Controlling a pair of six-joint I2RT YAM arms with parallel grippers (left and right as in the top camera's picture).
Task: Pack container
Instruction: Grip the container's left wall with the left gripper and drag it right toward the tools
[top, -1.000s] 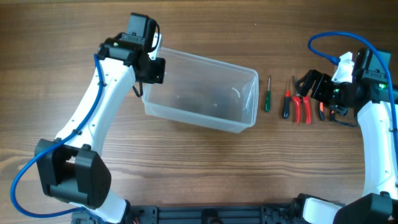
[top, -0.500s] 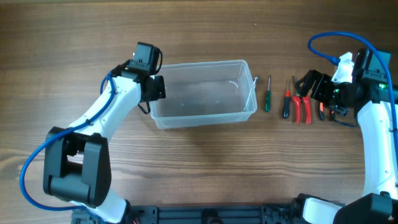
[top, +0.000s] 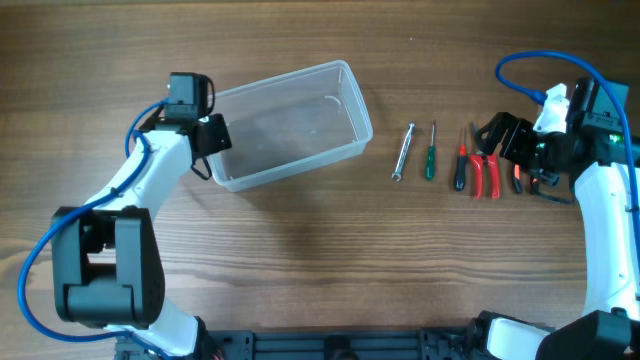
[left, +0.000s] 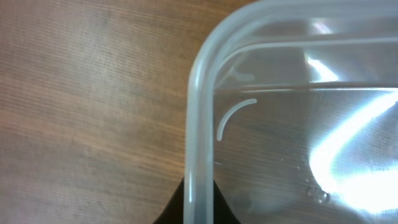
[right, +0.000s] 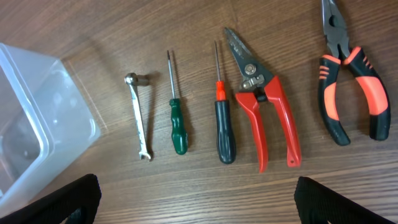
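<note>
the container (top: 288, 125) was seen skewed left of centre on the bench (top: 300, 260), its left rim clenched by the left end effector (top: 208, 140), so it was judged best dragged slowly and squared near the wrench (top: 403, 152), with the right end effector (right: 198, 200) seen released above the pliers (right: 348, 81).

Overhead: straight down, whole table (top: 320, 290). Left wrist: very close on container (left: 200, 124) corner. Right wrist: downward, sharing overhead's right-side tools (right: 179, 134), apparently container too.
</note>
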